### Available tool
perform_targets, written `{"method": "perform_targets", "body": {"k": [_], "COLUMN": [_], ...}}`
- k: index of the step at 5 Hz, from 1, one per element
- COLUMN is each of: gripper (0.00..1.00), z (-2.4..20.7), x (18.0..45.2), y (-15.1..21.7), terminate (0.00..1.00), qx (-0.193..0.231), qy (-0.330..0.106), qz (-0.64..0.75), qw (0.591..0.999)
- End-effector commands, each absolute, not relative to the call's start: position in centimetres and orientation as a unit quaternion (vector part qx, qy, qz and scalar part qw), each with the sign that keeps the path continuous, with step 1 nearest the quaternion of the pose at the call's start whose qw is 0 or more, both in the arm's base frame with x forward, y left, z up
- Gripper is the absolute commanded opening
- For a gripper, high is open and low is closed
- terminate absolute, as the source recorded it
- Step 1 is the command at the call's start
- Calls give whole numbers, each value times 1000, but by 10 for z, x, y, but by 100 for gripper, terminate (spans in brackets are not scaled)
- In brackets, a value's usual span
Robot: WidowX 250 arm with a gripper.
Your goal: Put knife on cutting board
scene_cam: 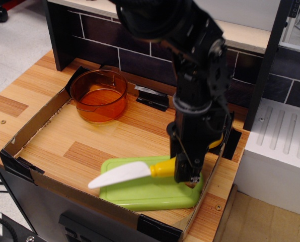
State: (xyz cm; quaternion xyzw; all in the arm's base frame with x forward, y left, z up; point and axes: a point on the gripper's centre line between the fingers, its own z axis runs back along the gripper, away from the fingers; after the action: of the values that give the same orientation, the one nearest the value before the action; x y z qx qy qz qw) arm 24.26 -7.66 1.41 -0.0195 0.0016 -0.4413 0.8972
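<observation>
My gripper (186, 174) is clamped on the yellow handle of the knife (135, 173), and I hold it over the cutting board (140, 194); the handle sits above the board's right part, near its handle-hole end, while the white blade runs leftward and its tip pokes out past the board's left edge. I cannot tell whether the knife touches the board or hangs just above it; my own arm hides the contact. The risk, as I judge it, lies in letting go here; with the tip overhanging the left edge, the knife may tip or slide off toward the wooden tray floor (79, 146) left of the board. A drop from any height could make the light plastic bounce; a yellow banana toy (216, 141), half hidden behind my arm, is unlikely to interfere; the orange pot (98, 95) stands well apart, behind and to the left of the board.
</observation>
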Motion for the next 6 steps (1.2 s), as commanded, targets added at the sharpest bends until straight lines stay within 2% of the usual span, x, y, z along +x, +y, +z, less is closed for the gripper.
{"method": "perform_targets", "body": {"k": [1,2,3,4,5,6], "gripper": [0,100,100,100,100,100], "z": [8,12,28,47,70,104], "x": [250,250,251,253,262,275], "y": [-70,-68,-68,-63,-53,-34], "terminate": [0,0,0,0,0,0], "qx": [-15,-30,-41,-61,-44,-21], "qy": [-10,-19,-29,-59,-116,-185], "qz": [-428,-426,-424,-402,-348,-243], "qw": [904,904,904,912,929,952]}}
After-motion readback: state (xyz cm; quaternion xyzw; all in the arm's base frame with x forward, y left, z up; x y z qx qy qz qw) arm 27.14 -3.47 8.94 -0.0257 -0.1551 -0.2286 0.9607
